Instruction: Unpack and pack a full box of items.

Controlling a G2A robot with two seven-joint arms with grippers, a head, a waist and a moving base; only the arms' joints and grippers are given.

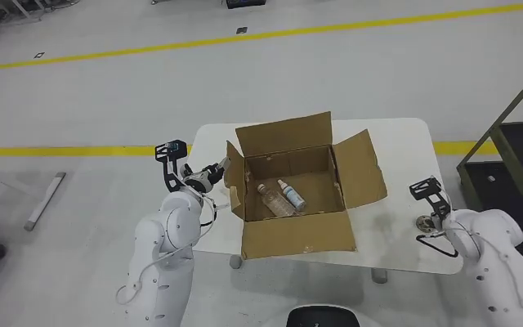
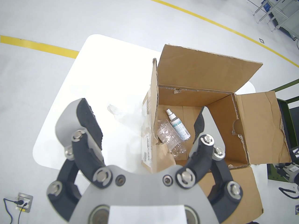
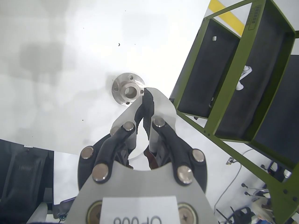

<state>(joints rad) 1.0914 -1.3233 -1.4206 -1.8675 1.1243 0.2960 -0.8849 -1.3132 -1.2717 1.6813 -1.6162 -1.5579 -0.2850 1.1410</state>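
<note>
Two bottles [image 2: 178,127] in box [image 2: 210,71]; flange [image 3: 127,92] beside closed right gripper [image 3: 144,96].

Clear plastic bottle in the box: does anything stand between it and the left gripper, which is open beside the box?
Yes. The upright side flap of the box rises between the left gripper, which is outside it, and the clear plastic bottle on its floor. From above, nothing covers the bottle.

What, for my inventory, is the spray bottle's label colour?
The spray bottle's label is teal and white; left wrist view.
</note>
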